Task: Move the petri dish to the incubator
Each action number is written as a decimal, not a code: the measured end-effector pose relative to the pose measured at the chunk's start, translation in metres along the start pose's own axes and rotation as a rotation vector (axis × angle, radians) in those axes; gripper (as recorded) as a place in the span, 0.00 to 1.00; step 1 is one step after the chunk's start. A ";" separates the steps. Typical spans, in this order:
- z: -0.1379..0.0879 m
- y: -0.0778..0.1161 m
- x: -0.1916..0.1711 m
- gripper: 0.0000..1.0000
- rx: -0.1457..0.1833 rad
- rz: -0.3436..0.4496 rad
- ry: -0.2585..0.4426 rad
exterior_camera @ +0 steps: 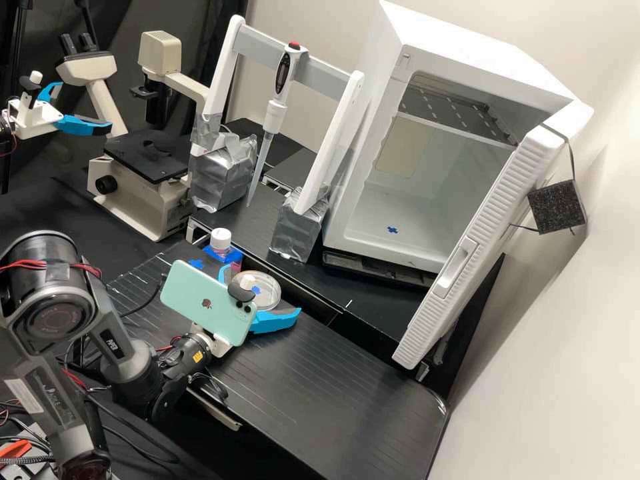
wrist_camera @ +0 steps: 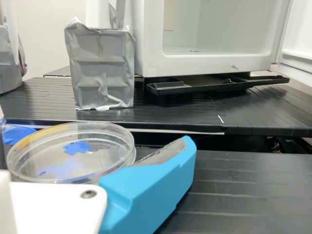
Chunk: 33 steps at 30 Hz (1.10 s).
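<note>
The black ribbed surface (exterior_camera: pixel 353 373) ran under my end effector (exterior_camera: pixel 259 293). Beyond it, to the right, stood the white incubator (exterior_camera: pixel 381 80), its door (exterior_camera: pixel 460 267) swung open, with a slotted shelf (exterior_camera: pixel 460 110) high inside. A beige microscope (exterior_camera: pixel 137 200) stood at the far left. Between the two rose a white stand (exterior_camera: pixel 263 50), its legs set in blocks wrapped in silver tape (exterior_camera: pixel 297 230), with a pipette (exterior_camera: pixel 277 110) upright at its crossbar, tip down. A pale green phone (exterior_camera: pixel 203 300) sat tilted in the clip on my wrist.

I had my two blue fingers (wrist_camera: pixel 151 190) spread wide, with the clear, round petri dish (exterior_camera: pixel 267 297) between them, lying flat near the far edge of the front panel; whether either finger touched its rim, I could not tell. Just beyond the dish stood a small white-capped bottle (exterior_camera: pixel 221 240) in a blue holder (exterior_camera: pixel 233 257). Smallest was a blue mark (exterior_camera: pixel 393 230) on the incubator's floor.
</note>
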 end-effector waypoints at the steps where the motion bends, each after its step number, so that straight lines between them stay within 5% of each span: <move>1: 0.000 0.000 0.000 0.00 -0.001 0.000 0.001; 33: -0.001 -0.001 0.000 0.00 -0.001 -0.006 0.008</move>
